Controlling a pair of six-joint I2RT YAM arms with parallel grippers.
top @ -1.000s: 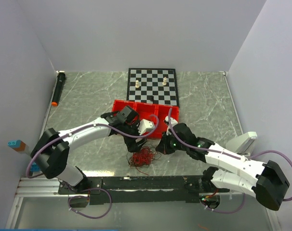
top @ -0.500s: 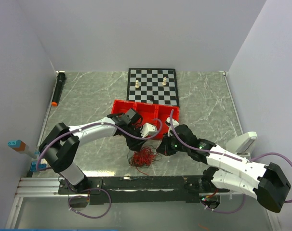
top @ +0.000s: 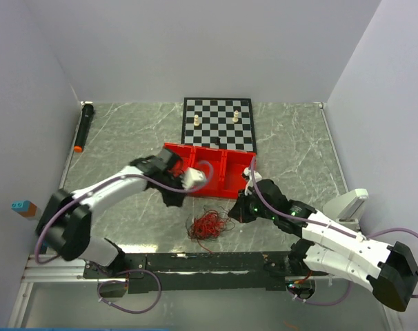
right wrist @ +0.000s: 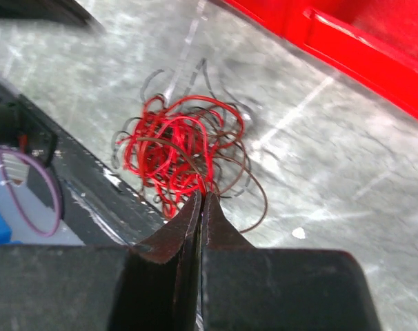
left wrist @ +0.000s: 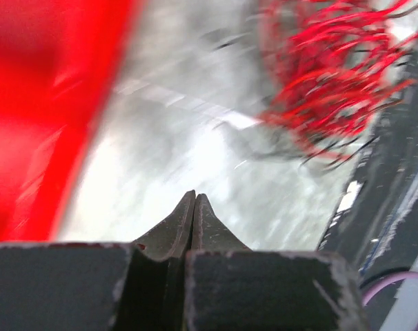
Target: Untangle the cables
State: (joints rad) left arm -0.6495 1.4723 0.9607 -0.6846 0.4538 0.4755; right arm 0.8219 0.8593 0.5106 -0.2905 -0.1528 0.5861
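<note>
Marker, black with an orange tip, lies along the far-left edge of the table, parallel to the left wall. Small blue and brown blocks sit outside the table's left edge, near side. Bare marble between the marker and the left arm, so open room there.

Left gripper is just near-left of the red bin. The left wrist view is blurry, but the fingers are pressed together with nothing between them, over bare marble. The bin's wall fills the left of that view and the cables are up at its right, apart from the tips.

Cables – a loose red and dark tangle – lie on the marble near of the bin and close to the black rail at the table's near edge, between the two grippers. Little room on the near side.

Chessboard sits at the far edge, touching or just behind the bin, with two light pieces on it.

Right gripper is just right of the tangle, closed; in the right wrist view its tips meet the bundle's edge – cannot tell if a strand is pinched. Bin edge runs across that view's top right.

Right of the right arm, the table is bare except for a white object at its right edge.
</note>
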